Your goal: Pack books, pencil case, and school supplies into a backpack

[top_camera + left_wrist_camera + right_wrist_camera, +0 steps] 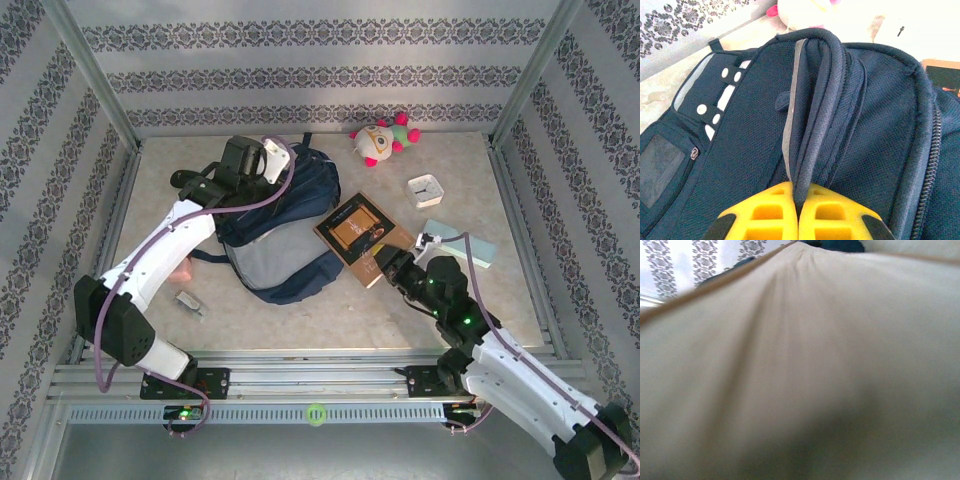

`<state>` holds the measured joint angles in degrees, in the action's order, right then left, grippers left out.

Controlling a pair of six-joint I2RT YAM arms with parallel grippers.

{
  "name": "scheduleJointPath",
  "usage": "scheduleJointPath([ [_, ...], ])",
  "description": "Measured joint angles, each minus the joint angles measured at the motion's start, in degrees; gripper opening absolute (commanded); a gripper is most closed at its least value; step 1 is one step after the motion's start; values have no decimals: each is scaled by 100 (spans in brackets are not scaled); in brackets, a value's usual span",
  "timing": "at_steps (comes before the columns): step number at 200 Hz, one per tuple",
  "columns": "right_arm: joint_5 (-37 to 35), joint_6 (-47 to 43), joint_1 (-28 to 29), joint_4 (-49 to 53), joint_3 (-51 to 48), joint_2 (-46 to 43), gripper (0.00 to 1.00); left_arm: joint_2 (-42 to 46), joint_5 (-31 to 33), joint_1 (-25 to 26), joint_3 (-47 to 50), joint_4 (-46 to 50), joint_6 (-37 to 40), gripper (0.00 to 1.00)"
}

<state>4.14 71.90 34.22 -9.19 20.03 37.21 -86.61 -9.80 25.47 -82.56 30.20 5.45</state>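
Note:
The navy backpack point(285, 245) lies flat left of centre, its top end toward the back wall. My left gripper point(288, 160) is at that top end. In the left wrist view its yellow fingers point(765, 212) are shut on the backpack's piped fabric edge point(816, 100). The brown book point(358, 232) with the orange-red panel lies right of the backpack, and my right gripper point(381, 263) is shut on its near corner. A blurred cream face of the book point(800, 365) lies over the right wrist camera. The mint pencil case point(462, 246) lies beyond the right arm. A pink block point(183, 269) peeks from under the left arm.
A white square clock point(425, 188) and a plush toy point(383, 140) sit at the back right. A small grey object point(190, 302) lies near the left arm's base. Metal frame posts and patterned walls close in the table on three sides.

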Motion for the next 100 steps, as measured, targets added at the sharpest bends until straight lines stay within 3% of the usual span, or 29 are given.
scheduleJointPath([
  [100,-1733,741,1541,-1969,330,2739,0,-157,-109,7,-142,70,-319,0],
])
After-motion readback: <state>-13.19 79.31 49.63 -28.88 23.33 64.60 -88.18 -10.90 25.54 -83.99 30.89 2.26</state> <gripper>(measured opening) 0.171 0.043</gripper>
